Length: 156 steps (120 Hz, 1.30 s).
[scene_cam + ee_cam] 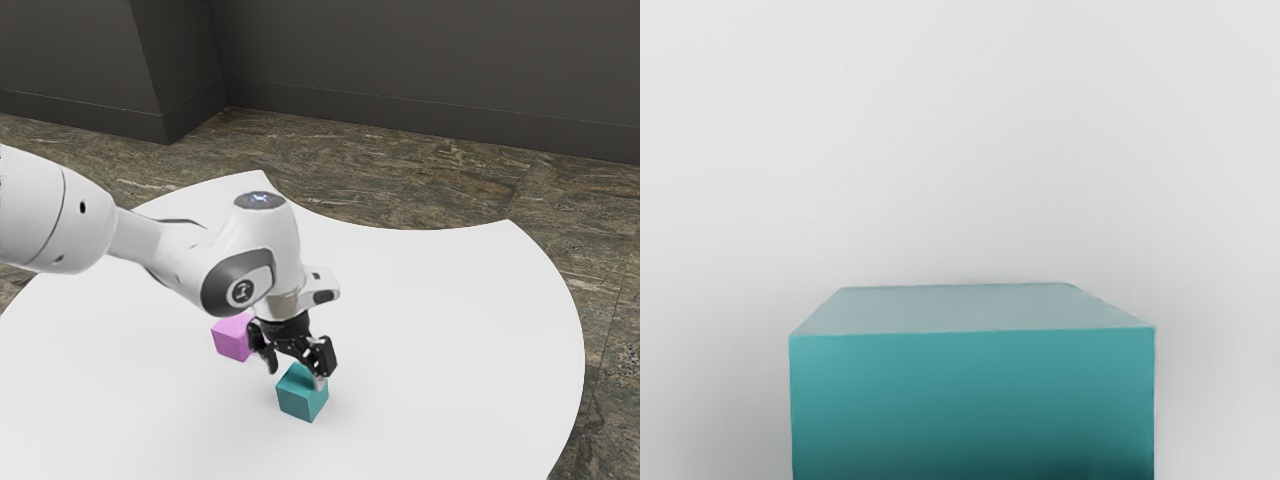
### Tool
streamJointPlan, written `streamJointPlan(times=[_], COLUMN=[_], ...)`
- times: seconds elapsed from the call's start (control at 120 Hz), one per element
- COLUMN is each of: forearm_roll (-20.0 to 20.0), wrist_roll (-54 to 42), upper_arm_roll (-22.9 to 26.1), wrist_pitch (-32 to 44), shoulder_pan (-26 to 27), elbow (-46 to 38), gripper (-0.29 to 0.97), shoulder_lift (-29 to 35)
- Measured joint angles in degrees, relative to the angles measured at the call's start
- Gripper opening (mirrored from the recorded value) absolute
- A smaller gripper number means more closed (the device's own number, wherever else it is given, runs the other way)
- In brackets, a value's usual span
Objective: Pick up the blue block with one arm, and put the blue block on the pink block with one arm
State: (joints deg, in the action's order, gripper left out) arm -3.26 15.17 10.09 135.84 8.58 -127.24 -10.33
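Arm [150, 245] entering from the exterior view's left and reaching over the white bench [450, 320]. Reading from left to right: the pink block [232, 338] rests on the bench, partly hidden behind the wrist; just beside it hangs the pincer [297, 368], its two black fingers spread about as wide as a block, with the tips level with the top of the blue block [302, 395]. The blue block, teal in these renders, sits on the bench near the pink block but apart from it. The fingers appear open and not clamped on anything, though one tip lies very close to the block's upper edge. Judged from this layout, the approach is still under way, while the grasp, lift, carry and placing on the pink block all remain. The exterior view gives the two blocks' relation and the finger spread. The wrist view adds the blue block [975, 385] directly under the hand, squarely aligned, with bare bench [960, 120] beyond it.
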Motion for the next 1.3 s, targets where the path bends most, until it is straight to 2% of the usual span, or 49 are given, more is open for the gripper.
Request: streamJointPlan(times=[0.408, 1.017, 1.3], forearm_roll=[0.25, 1.57, 1.82], wrist_roll=[0.16, -0.19, -0.34], upper_arm_roll=[-0.07, -0.31, -0.26], wrist_pitch=[3.20, 5.41, 5.53], shoulder_pan=[0.29, 0.29, 0.29], elbow=[-0.10, -0.53, -1.16], gripper=[0.68, 0.68, 0.61], shoulder_lift=[-3.21, -3.92, -3.68])
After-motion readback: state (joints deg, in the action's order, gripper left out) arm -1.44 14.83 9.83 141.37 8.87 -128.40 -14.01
